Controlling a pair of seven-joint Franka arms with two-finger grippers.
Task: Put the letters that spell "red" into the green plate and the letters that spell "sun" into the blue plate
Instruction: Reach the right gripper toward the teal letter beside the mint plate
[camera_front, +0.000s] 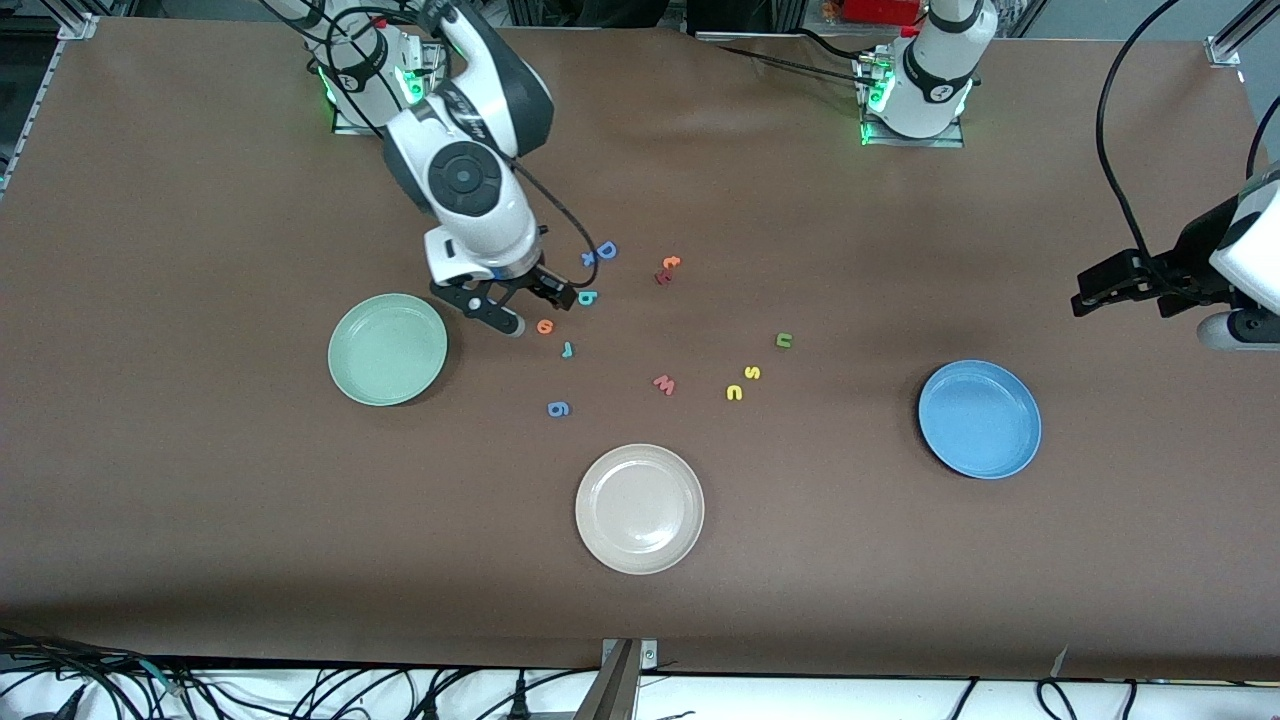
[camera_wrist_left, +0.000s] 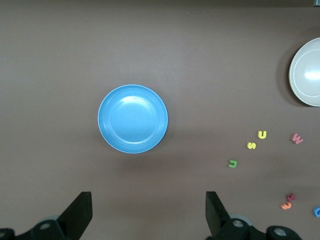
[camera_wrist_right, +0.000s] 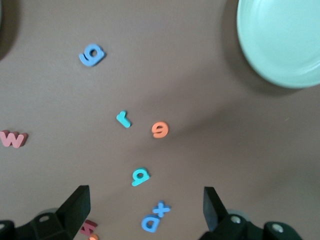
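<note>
My right gripper (camera_front: 535, 310) (camera_wrist_right: 146, 212) hangs open and empty over the letters beside the green plate (camera_front: 388, 349) (camera_wrist_right: 282, 40). The teal "q" (camera_front: 588, 297) (camera_wrist_right: 140, 176), orange "e" (camera_front: 545, 326) (camera_wrist_right: 160, 129) and teal "r" (camera_front: 567, 349) (camera_wrist_right: 123, 119) lie close under it on the brown table. Midway toward the blue plate (camera_front: 980, 419) (camera_wrist_left: 133, 119) lie the green "u" (camera_front: 784, 340) (camera_wrist_left: 232, 163), yellow "s" (camera_front: 752, 373) (camera_wrist_left: 251, 145) and yellow "n" (camera_front: 734, 392) (camera_wrist_left: 261, 134). Both plates hold nothing. My left gripper (camera_front: 1120, 285) (camera_wrist_left: 149, 215) waits open and empty, high above the table by the blue plate.
A beige plate (camera_front: 640, 508) (camera_wrist_left: 306, 72) sits nearer the front camera. Other letters lie loose: a blue "g" (camera_front: 559, 408) (camera_wrist_right: 92, 54), a pink "w" (camera_front: 664, 384) (camera_wrist_right: 12, 138), a blue "D" (camera_front: 606, 250) (camera_wrist_right: 149, 223) with an "x" (camera_front: 588, 258), and an orange and a red letter (camera_front: 666, 270).
</note>
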